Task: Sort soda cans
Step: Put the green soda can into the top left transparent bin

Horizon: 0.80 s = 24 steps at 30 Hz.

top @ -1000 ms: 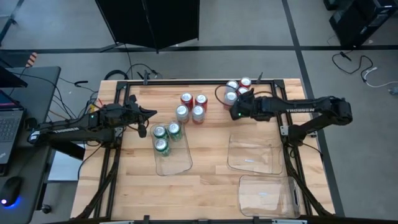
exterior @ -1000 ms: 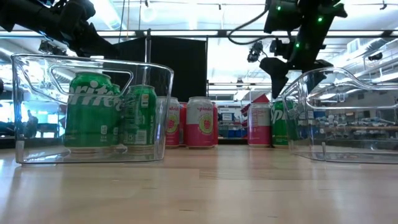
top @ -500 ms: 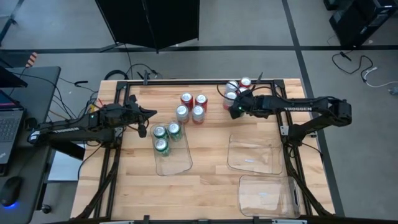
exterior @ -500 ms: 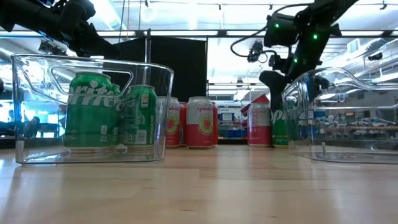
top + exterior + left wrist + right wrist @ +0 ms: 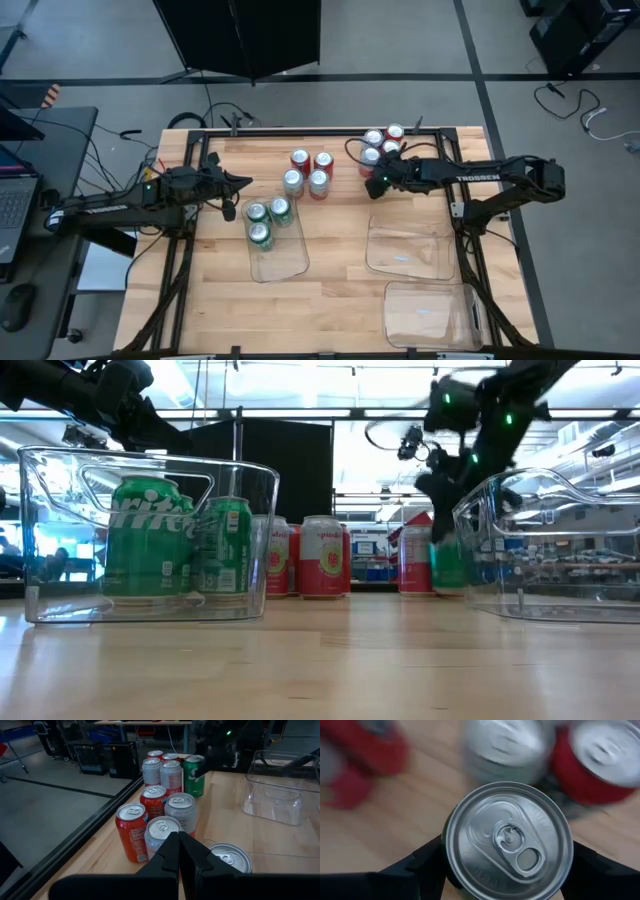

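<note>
A: The pale wooden table stands in a grey-floored workshop with a black screen beyond its far edge. 3 clear rectangular plastic trays sit toward the near side; the left tray holds 3 green cans, while the middle tray and the tray at the near right corner show nothing inside.

B: Which can is in play?

A: A green cylindrical soda can with a silver top. The right gripper is clamped on it: in the right wrist view its dark fingers press on both sides of the body, the lid lying directly between the jaws and facing the camera. So the can's long axis is upright and the grip runs across it.

B: Where on the table?

A: Near the far edge, right of centre, just beside the cluster of red and silver-grey cans at the far right, and on the far side of the middle tray. The low view cannot settle whether it is lifted.

B: And the other arm?

A: The left gripper waits by the left edge, fingers pressed together, beside 4 mixed cans at far centre.

B: What does the next move turn on?

A: Probably the green can's tray lying well to the left of the right gripper, nearer the left arm.
</note>
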Each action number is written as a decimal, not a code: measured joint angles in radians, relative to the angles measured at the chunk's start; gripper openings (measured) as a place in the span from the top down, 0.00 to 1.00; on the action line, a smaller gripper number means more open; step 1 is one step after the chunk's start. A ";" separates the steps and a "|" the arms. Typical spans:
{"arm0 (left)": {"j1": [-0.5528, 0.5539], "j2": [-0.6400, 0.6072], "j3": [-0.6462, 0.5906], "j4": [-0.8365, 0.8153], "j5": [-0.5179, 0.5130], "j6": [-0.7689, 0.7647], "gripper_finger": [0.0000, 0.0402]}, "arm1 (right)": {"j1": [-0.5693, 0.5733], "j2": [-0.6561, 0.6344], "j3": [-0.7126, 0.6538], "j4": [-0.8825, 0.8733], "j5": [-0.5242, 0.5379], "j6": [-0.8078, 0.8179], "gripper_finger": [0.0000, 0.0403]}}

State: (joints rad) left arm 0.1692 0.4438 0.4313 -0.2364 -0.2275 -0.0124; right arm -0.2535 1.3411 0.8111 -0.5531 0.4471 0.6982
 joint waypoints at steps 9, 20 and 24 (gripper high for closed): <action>0.000 0.000 0.000 0.005 -0.010 -0.024 0.99 | 0.233 0.000 0.250 -0.054 -0.018 -0.007 0.29; 0.000 0.000 0.000 0.035 -0.011 -0.045 0.99 | 0.408 0.306 0.565 0.100 -0.042 -0.199 0.29; 0.000 0.000 0.000 0.032 -0.011 -0.045 0.99 | 0.427 0.453 0.719 0.106 -0.059 -0.274 0.29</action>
State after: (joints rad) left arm 0.1692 0.4438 0.4313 -0.2041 -0.2382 -0.0572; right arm 0.1731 1.7945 1.5299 -0.4476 0.3876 0.4241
